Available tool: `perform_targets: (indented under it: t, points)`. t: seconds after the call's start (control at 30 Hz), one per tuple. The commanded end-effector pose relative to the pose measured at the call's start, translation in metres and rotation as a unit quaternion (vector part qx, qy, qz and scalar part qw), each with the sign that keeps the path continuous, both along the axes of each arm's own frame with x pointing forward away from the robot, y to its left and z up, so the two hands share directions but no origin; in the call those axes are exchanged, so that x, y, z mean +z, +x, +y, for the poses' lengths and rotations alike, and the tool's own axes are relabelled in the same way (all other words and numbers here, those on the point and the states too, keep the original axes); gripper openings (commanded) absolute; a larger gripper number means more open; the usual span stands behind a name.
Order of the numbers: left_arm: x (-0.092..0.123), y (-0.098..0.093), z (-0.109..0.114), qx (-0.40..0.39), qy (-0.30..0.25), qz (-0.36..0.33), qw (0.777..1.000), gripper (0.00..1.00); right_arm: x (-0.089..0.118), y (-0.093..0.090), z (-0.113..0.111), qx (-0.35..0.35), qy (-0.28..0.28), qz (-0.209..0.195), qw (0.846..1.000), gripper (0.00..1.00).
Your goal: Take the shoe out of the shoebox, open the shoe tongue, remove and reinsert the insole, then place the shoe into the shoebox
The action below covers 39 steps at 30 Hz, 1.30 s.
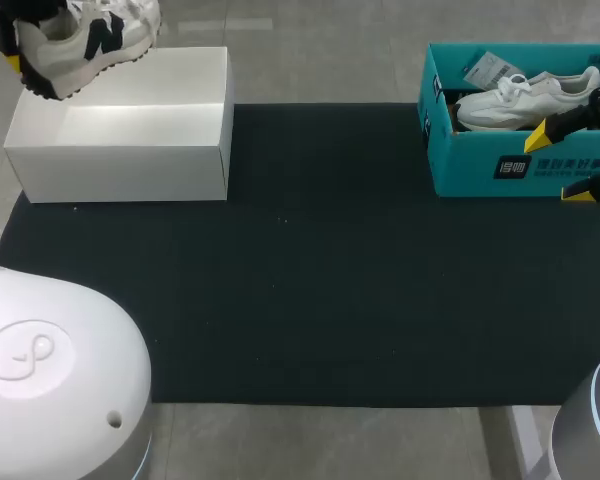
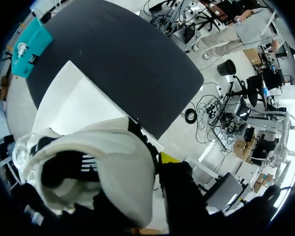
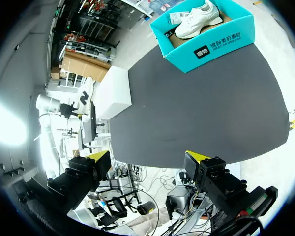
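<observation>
My left gripper (image 1: 22, 52) is shut on a white and grey sneaker (image 1: 85, 38) with a black logo, holding it just above the back left corner of the open white shoebox (image 1: 120, 150). In the left wrist view the sneaker (image 2: 103, 162) fills the space between the fingers, its opening faces the camera, and the white shoebox (image 2: 78, 103) lies beyond it. My right gripper (image 1: 563, 162) hangs open at the table's right edge, in front of a teal box (image 1: 500, 165). In its own view the right gripper (image 3: 147, 157) holds nothing.
The teal box (image 3: 206, 39) at the back right holds a second white sneaker (image 1: 525, 95) and a paper tag. A black mat (image 1: 310, 260) covers the table between the two boxes.
</observation>
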<state>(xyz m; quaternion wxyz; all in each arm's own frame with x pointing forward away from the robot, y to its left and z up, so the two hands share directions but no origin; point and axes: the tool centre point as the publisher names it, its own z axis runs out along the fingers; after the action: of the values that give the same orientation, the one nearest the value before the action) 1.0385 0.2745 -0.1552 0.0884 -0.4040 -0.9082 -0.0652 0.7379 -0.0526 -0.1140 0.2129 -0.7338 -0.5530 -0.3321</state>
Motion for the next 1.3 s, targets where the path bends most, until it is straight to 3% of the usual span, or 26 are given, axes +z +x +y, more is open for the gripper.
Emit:
perform_targets:
  t: [0.03,1.03,1.3]
  points:
    - [0.001,-0.008,0.003,-0.388,-0.022,-0.012,0.922,0.00,0.000,0.002,0.001,0.000,-0.001,0.001,1.000,1.00]
    - [0.001,-0.008,0.003,-0.388,-0.022,-0.012,0.922,0.00,0.000,0.002,0.001,0.000,-0.001,0.001,1.000,1.00]
    - [-0.019,0.026,0.012,-0.447,-0.035,0.020,0.894,0.00,0.000,0.002,0.001,0.000,-0.001,0.001,1.000,1.00]
